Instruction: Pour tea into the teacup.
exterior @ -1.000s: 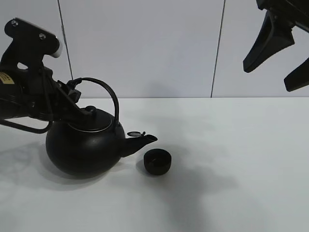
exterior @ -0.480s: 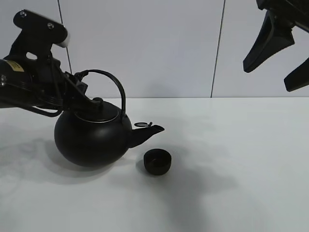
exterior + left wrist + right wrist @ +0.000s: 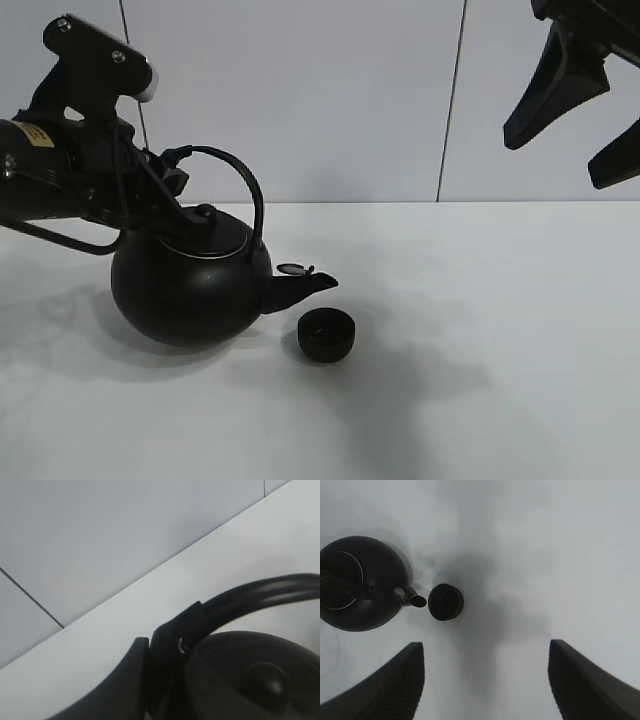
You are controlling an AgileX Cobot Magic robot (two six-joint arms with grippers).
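Note:
The big round black kettle (image 3: 190, 290) is held by its arched handle (image 3: 243, 182), with its spout (image 3: 308, 285) tipped slightly down, just left of and above the teacup (image 3: 327, 333). The teacup is a small matte-black cup standing on the white table. My left gripper (image 3: 168, 175) is shut on the left end of the handle; the left wrist view shows it (image 3: 172, 640) on the handle (image 3: 260, 591) above the lid (image 3: 260, 675). My right gripper (image 3: 582, 125) is open and empty, high at the right. Its view looks down on the kettle (image 3: 357, 582) and the teacup (image 3: 446, 601).
The white table (image 3: 480, 330) runs back to a pale panelled wall (image 3: 350, 100). The right gripper's two dark fingers (image 3: 390, 685) frame the table in the right wrist view.
The left arm has raised the kettle and carried it right, toward the cup. In the last half second the spout has dipped slightly. The right arm and the cup have not moved.

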